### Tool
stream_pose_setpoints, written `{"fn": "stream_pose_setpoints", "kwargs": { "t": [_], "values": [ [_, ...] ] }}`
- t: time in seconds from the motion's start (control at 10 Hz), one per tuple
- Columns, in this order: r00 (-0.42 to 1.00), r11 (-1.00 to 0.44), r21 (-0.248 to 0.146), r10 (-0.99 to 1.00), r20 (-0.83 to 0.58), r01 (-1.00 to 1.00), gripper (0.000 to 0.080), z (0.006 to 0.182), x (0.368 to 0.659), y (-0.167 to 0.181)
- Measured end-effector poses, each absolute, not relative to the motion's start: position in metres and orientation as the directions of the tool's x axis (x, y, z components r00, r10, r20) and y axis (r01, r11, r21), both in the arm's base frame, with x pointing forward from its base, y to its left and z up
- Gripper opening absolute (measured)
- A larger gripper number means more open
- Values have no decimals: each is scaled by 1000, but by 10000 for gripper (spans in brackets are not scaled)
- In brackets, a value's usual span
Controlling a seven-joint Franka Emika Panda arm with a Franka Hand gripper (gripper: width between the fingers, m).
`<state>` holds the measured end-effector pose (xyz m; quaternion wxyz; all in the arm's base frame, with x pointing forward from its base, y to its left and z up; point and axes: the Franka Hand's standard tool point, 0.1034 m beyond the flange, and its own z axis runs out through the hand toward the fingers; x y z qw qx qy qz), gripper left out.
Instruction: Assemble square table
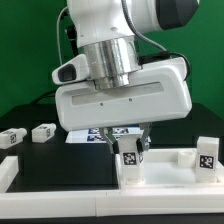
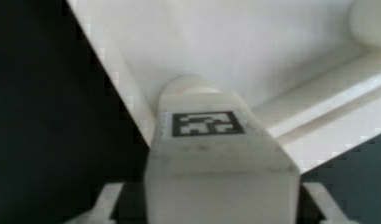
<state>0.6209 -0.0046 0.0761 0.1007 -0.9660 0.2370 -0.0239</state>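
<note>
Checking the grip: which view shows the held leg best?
The wrist view: the leg fills the frame, its tag clear, against the square table. The exterior view shows it small, gripped in the end effector.

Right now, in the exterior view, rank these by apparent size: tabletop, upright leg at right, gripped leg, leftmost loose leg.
1. tabletop, clearly largest.
2. upright leg.
3. gripped leg, partly hidden, so 2 and 3 are unsure.
4. leftmost loose leg, which looks smallest but lies farther back.
</note>
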Motion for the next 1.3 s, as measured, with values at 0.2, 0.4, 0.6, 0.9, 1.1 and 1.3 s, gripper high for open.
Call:
{"fn": "stream_pose_setpoints", "kwargs": {
  "t": [0.2,0.4,0.6,0.9,1.1,1.3],
  "values": [
    [760,-740,-197,-649,-38,-643,289,75,622,-5],
    [491,-473,-169,-867,-86,-865,289,75,623,-1],
    [191,-170,-162,-974,-124,-972,291,73,622,-1],
    [-27,56,-168,-985,-172,-984,292,73,620,0],
    [43,-15,-176,-987,-156,-984,373,72,620,1],
    [462,-448,-181,-886,-45,-876,620,77,626,8]
  ]
}}
